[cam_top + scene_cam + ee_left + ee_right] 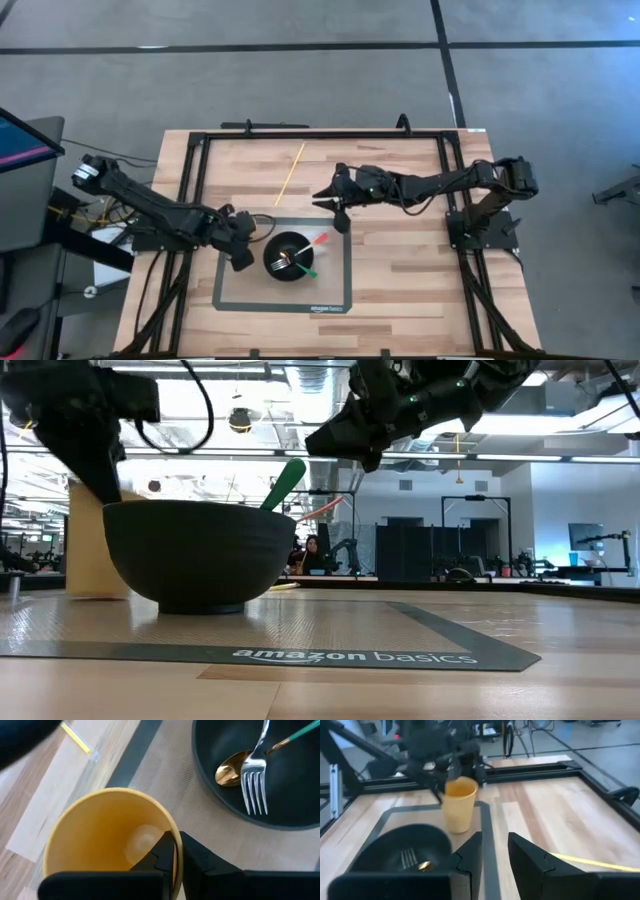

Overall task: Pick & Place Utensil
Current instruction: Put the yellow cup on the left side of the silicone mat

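Left gripper (177, 851) pinches the yellow cup (112, 837) rim on the mat (335, 290), beside the black bowl (290, 255) holding fork (255, 780) and spoon (232, 770). Right gripper (342, 208) hovers above, jaws spread, empty.

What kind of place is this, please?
Probably a robotics lab in an open industrial hall: a wooden table in a black metal frame, more rigs and a seated person behind, exposed ceiling ducts.

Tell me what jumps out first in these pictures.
The black bowl on the grey mat mid-table, holding a fork and a gold spoon. Beside it, the left gripper pinches the rim of a yellow cup; the right gripper hovers near the mat's far edge.
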